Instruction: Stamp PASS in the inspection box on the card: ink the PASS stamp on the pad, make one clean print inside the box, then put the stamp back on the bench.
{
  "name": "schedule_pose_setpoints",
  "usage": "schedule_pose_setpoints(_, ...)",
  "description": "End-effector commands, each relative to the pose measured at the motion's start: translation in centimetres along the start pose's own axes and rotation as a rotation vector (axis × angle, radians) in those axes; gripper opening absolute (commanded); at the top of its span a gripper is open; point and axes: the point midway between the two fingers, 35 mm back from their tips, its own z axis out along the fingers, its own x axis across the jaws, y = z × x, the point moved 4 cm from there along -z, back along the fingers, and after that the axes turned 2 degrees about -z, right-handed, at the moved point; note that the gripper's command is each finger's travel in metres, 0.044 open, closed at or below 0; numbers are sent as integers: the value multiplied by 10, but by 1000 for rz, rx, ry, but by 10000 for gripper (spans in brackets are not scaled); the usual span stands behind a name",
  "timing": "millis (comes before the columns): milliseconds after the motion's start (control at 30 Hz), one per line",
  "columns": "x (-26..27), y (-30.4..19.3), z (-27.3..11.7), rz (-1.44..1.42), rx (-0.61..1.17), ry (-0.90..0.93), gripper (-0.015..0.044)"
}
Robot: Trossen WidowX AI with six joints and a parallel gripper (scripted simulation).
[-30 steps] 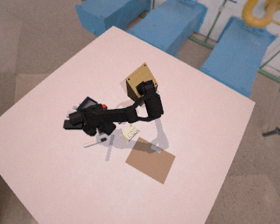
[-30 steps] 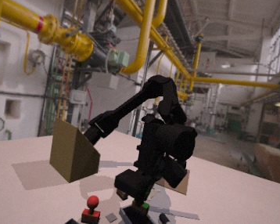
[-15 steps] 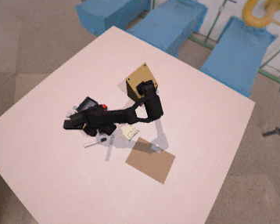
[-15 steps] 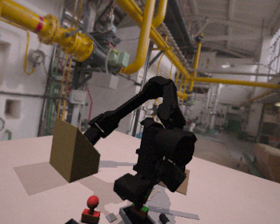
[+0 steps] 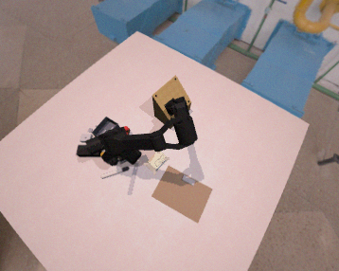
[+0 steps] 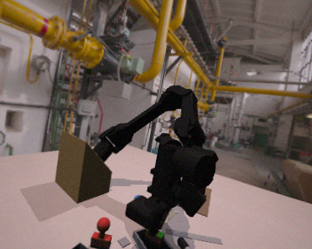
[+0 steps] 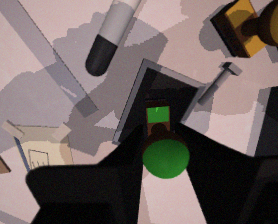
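Note:
My gripper (image 7: pixel 159 128) is shut on the green-knobbed stamp (image 7: pixel 166 158) (image 6: pixel 160 234), with the knob toward the wrist camera. The stamp's dark base with its green patch is over or in the open ink pad (image 7: pixel 175 87) (image 6: pixel 139 238), a dark square in a grey frame. Whether its face touches the pad cannot be told. The cream card (image 7: pixel 55 145) (image 5: pixel 157 161) lies to the pad's left in the wrist view, with a drawn box partly visible; the finger hides its lower part. Any word on the stamp cannot be read.
A yellow stamp (image 7: pixel 245 27), a bolt (image 7: pixel 215 86) and a marker (image 7: pixel 107 42) (image 5: pixel 115 172) lie around the pad. A red stamp (image 6: pixel 102 237) and a blue knob (image 6: pixel 138 198) stand nearby. A wooden block (image 5: pixel 172 92) (image 6: pixel 83 170) and a brown sheet (image 5: pixel 180 196) are farther off.

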Motion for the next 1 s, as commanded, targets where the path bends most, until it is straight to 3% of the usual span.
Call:
schedule_pose_setpoints(0, 0, 0, 1, 0, -2, 4, 0)
schedule_pose_setpoints(967, 0, 0, 5, 0, -2, 4, 0)
